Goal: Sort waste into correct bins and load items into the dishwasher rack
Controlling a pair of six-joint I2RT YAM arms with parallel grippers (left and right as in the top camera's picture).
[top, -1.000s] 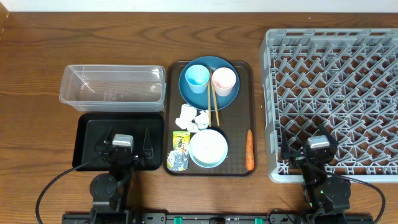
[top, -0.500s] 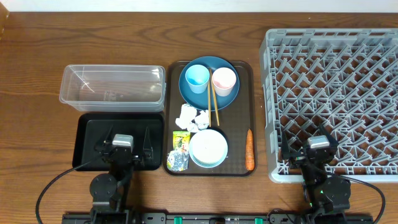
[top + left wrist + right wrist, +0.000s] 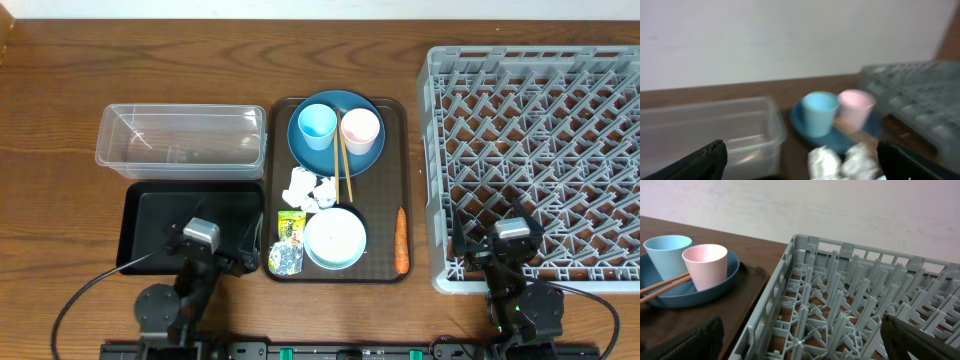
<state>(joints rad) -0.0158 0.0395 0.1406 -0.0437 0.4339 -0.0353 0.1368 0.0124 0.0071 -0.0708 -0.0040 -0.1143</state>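
Note:
On the brown serving tray [image 3: 272, 180] a dark-blue plate [image 3: 336, 100] carries a light-blue cup [image 3: 317, 125], a pinkish cup [image 3: 360, 130] and wooden chopsticks [image 3: 344, 170]. Below them lie crumpled napkins [image 3: 310, 188], a yellow-green wrapper [image 3: 290, 240], a white bowl [image 3: 335, 238] and an orange carrot [image 3: 401, 240]. The clear tub [image 3: 180, 140] and black tray [image 3: 150, 215] sit to the left, the grey dishwasher rack [image 3: 540, 150] to the right. My left gripper [image 3: 215, 245] hangs open over the black tray's right part. My right gripper [image 3: 515, 235] is open over the rack's front-left corner.
The blurred left wrist view shows the tub [image 3: 710, 130], both cups [image 3: 817, 112] and the napkins [image 3: 840, 160] ahead. In the right wrist view the rack's upright pegs [image 3: 840, 300] stand directly below the open fingers [image 3: 690, 342]. Cables trail along the table's front edge.
My left gripper has swung to the right, toward the serving tray, and its camera view is motion-blurred. The right arm and all objects are unchanged.

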